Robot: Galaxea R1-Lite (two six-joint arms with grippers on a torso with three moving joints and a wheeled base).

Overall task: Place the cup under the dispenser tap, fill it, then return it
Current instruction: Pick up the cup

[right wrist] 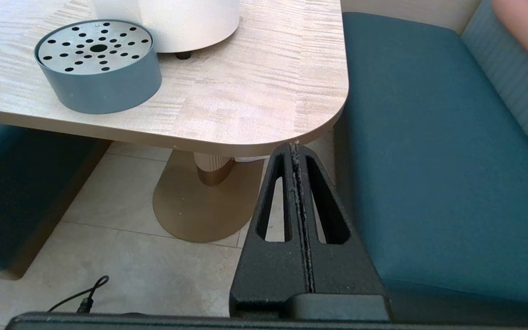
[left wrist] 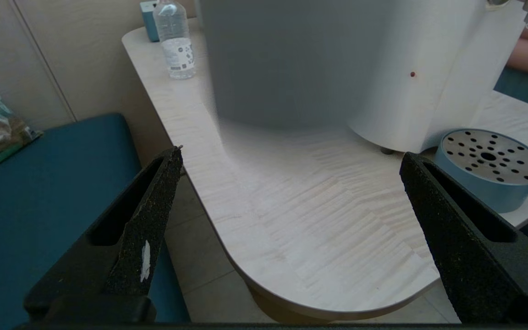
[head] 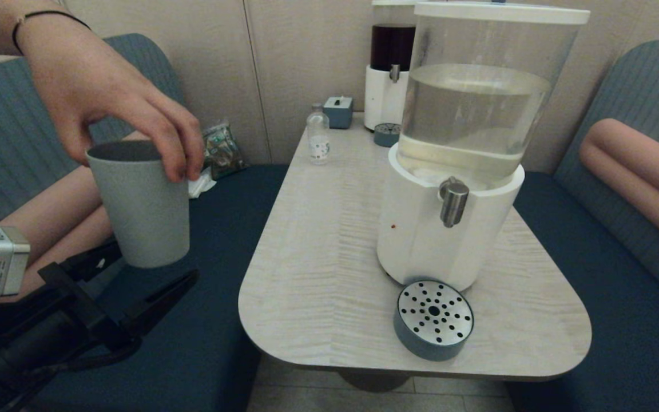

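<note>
grey-blue cup presented above open left gripper

black left gripper (head: 152, 269): fingers spread wide, empty, off the table's (head: 329, 240) left edge. the cup (head: 142, 203) hangs just above it, held at the rim by a person's hand (head: 106, 94). dispenser tap (head: 453, 200) stands over the drip tray (head: 433, 317). right gripper (right wrist: 297, 149): fingers pressed together, parked beside the table corner.

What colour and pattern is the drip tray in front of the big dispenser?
The drip tray has a blue-grey wall and a silver top dotted with round holes; clearest in the right wrist view.
</note>
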